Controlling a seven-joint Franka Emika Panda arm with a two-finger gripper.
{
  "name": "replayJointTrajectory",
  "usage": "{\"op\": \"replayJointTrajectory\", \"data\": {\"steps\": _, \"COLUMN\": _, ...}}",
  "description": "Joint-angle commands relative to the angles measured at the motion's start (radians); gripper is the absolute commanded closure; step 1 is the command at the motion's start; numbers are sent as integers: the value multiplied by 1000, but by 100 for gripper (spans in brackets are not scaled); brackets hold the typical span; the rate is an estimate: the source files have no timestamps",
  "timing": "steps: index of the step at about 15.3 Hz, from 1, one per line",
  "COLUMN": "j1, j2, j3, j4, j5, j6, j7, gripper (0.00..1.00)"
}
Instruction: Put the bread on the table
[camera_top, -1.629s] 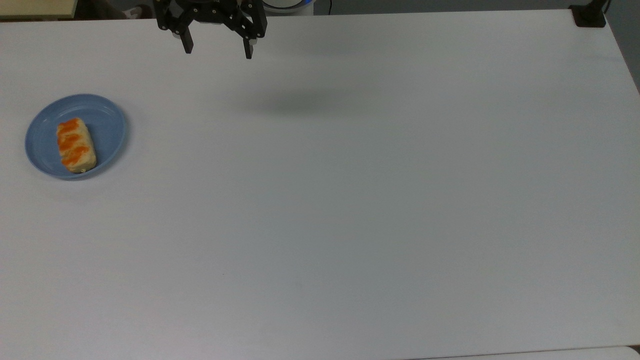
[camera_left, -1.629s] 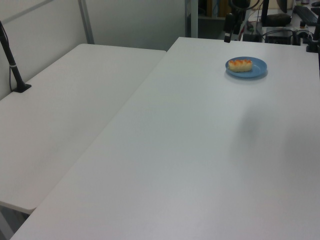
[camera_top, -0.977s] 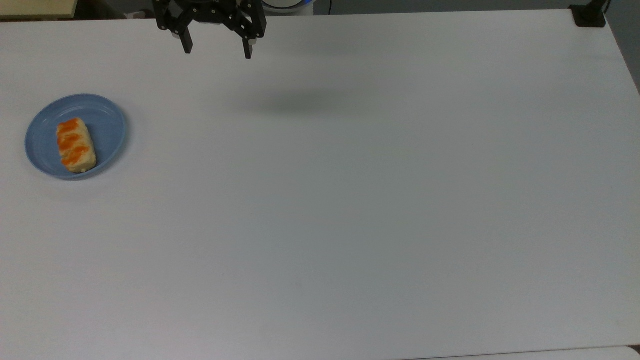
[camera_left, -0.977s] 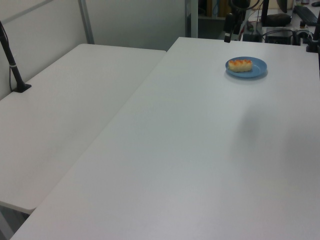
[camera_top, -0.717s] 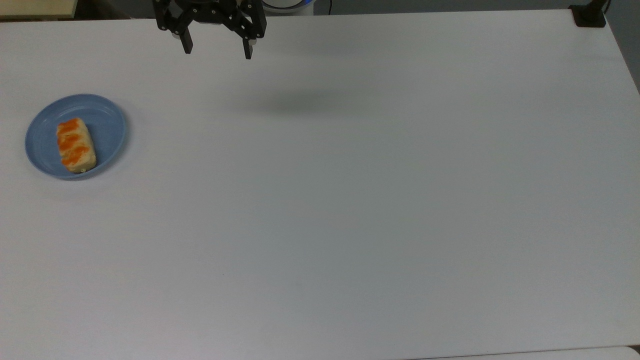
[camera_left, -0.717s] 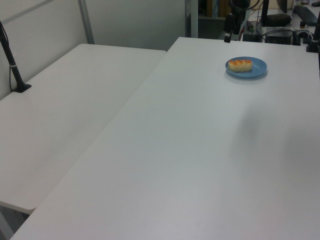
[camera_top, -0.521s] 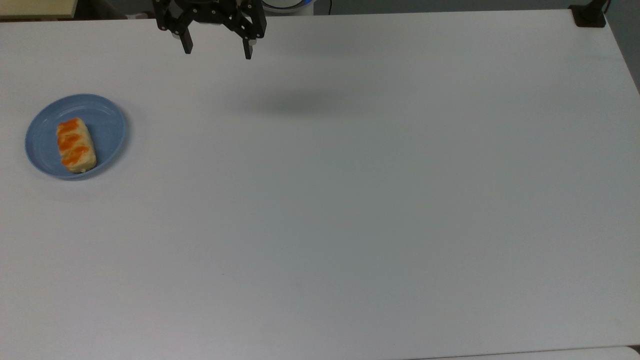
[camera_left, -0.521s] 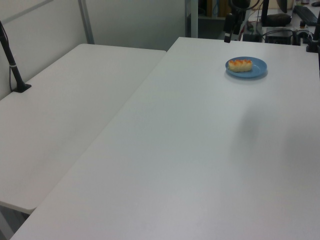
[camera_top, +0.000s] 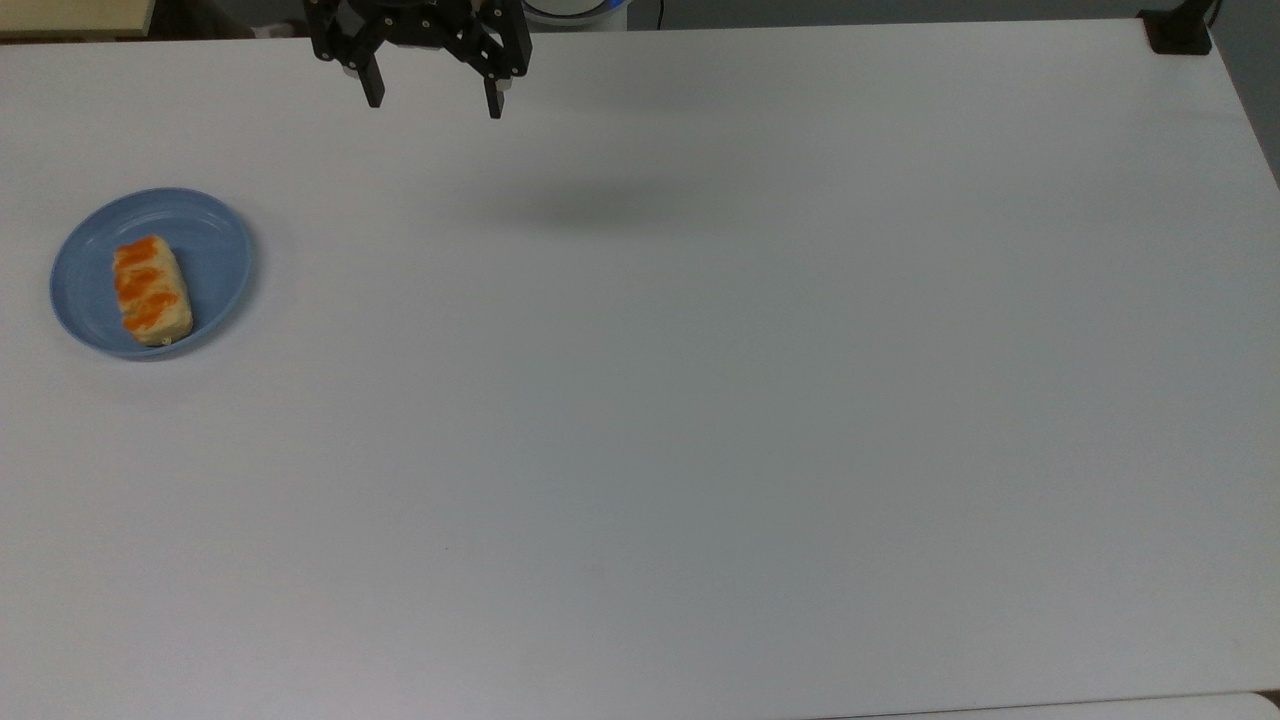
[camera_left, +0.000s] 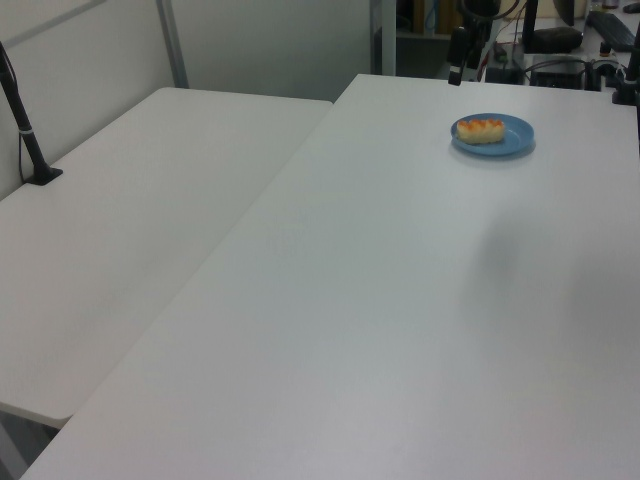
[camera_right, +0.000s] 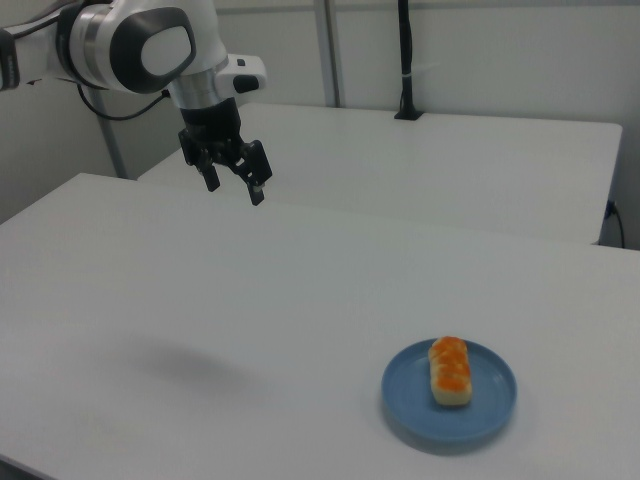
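Nothing has moved since the earlier frame: you see the oblong, pale-tan bread with orange stripes lying as before in the round, smooth blue plate at the top view's left. Further right, at the far edge, the black gripper hangs above the matte white table, jaws spread wide, holding nothing.

- In the top view, the gripper hangs from the upper edge, which cuts off its body and the arm above it.
- In the left view, the table runs off the right and bottom edges.
- In the left view, the bread is small but still shows its stripes.
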Motion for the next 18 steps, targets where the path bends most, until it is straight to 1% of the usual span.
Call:
{"op": "replayJointTrajectory", "data": {"steps": 1, "j1": 14, "j2": 0, "j3": -16, "j4": 10, "j5": 18, "j6": -27, "j7": -10, "gripper": 0}}
{"op": "replayJointTrajectory", "data": {"steps": 15, "j1": 14, "j2": -2, "j3": -14, "j4": 12, "j5": 8, "j6": -32, "j7": -18, "gripper": 0}}
{"op": "replayJointTrajectory", "data": {"steps": 18, "j1": 13, "j2": -2, "j3": -11, "j4": 13, "j5": 6, "j6": -55, "j7": -20, "gripper": 0}}
